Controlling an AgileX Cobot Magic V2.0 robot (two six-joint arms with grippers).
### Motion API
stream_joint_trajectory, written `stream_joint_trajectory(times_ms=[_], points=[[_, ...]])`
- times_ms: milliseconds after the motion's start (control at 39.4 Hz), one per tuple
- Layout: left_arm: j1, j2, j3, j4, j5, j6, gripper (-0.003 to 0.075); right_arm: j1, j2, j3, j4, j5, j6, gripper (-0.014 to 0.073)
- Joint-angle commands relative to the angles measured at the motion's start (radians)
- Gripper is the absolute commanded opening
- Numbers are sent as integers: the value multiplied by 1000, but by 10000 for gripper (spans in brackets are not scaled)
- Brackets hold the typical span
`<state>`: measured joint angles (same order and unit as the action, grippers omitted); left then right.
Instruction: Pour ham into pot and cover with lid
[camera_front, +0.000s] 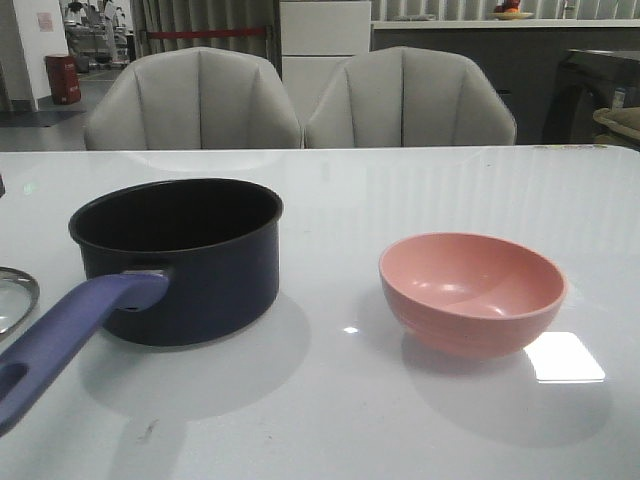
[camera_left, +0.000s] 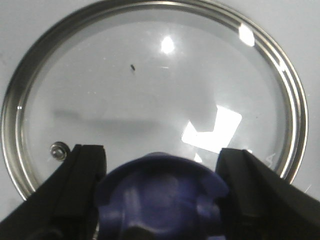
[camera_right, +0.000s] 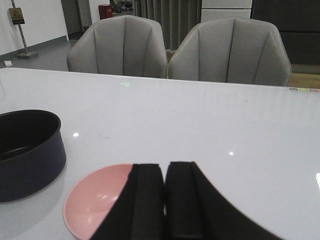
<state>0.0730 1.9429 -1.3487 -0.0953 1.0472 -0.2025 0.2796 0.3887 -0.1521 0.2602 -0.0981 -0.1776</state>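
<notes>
Glass lid (camera_left: 150, 95) fills your left wrist view, flat on the white table (camera_front: 420, 420); the front view catches only its rim.
You have one pot (camera_front: 180, 255), one pink bowl (camera_front: 472, 292), two chairs (camera_front: 192, 100). Left gripper (camera_left: 160, 190) straddles the knob (camera_left: 160, 192), spread. Right gripper (camera_right: 164, 200) is closed, above the bowl.

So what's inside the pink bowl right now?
The pink bowl looks empty in the front view: only bare interior shows, no ham. In the right wrist view the right hand hides part of it.
</notes>
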Motion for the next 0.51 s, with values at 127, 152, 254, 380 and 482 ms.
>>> stream_joint_trajectory(times_ms=[127, 152, 254, 380, 482], points=[[0, -44, -21, -16, 25, 11, 174, 0, 2, -26, -5, -73, -6, 153], [0, -50, -21, -16, 25, 15, 174, 0, 2, -26, -5, -73, -6, 153], [0, -72, -21, -16, 23, 36, 174, 0, 2, -26, -5, -73, -6, 153], [0, -104, -22, -16, 25, 53, 174, 0, 2, -26, -5, -73, -6, 153], [0, -131, -36, -16, 37, 66, 174, 0, 2, -26, -5, -73, -6, 153]])
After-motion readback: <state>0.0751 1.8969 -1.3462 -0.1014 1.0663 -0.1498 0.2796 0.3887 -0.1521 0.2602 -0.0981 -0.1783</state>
